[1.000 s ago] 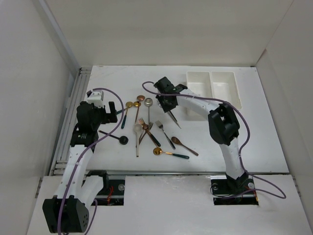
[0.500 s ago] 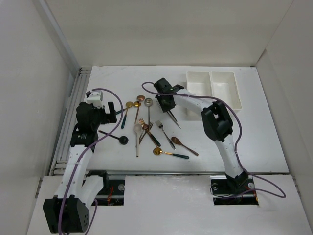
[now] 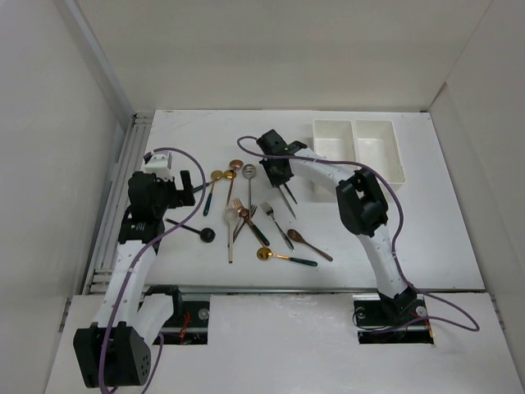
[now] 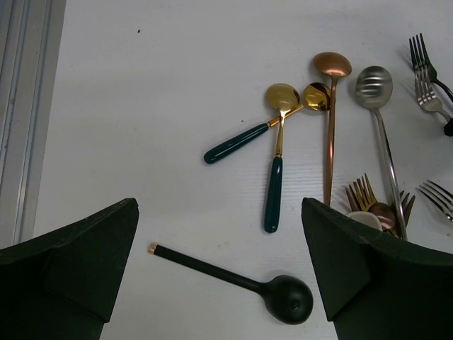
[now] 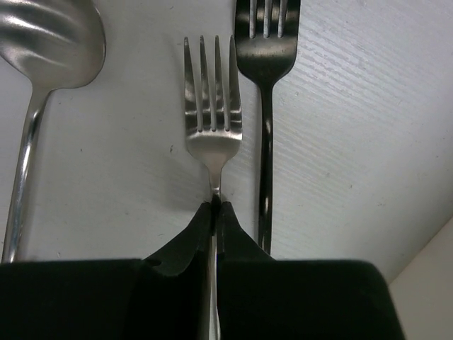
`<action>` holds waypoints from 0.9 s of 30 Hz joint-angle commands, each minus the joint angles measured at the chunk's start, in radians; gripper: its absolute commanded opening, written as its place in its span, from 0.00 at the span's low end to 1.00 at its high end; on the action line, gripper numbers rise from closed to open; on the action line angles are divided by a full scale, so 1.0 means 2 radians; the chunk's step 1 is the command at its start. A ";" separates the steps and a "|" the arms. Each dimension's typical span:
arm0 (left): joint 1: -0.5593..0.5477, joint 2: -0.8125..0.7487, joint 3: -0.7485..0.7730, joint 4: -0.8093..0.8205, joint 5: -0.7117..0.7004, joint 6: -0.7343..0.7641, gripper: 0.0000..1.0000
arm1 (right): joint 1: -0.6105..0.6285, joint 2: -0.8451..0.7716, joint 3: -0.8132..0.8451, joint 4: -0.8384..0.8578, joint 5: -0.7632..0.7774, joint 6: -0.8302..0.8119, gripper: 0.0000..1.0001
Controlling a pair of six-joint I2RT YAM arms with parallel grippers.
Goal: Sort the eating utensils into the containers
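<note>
Hovering over the white table [image 3: 443, 238], the left gripper [image 4: 218, 207] spreads its fingers wide and empty; a matte black spoon [image 4: 237, 278] lies near them. Two green-handled gold spoons [image 4: 274, 185] lie just beyond. The right gripper [image 5: 216, 207] has its fingers pinched on the neck of a silver steel fork [image 5: 212, 120], flanked by a silver slotted spoon [image 5: 49, 42] and a slim black fork [image 5: 265, 113]. Two joined white rectangular plastic bins [image 3: 353, 139] stand to the right, apart from that fork.
</note>
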 commanded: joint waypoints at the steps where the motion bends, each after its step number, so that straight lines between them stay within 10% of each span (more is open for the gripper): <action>1: 0.004 0.000 0.006 0.024 -0.004 -0.002 0.99 | 0.000 0.001 -0.002 -0.007 -0.020 0.000 0.00; 13: 0.004 0.024 0.015 0.029 0.000 -0.002 0.99 | -0.091 -0.163 0.114 0.045 -0.089 0.018 0.00; 27: 0.019 0.084 0.026 0.060 0.021 -0.011 0.97 | -0.296 -0.151 0.012 -0.006 0.015 -0.108 0.00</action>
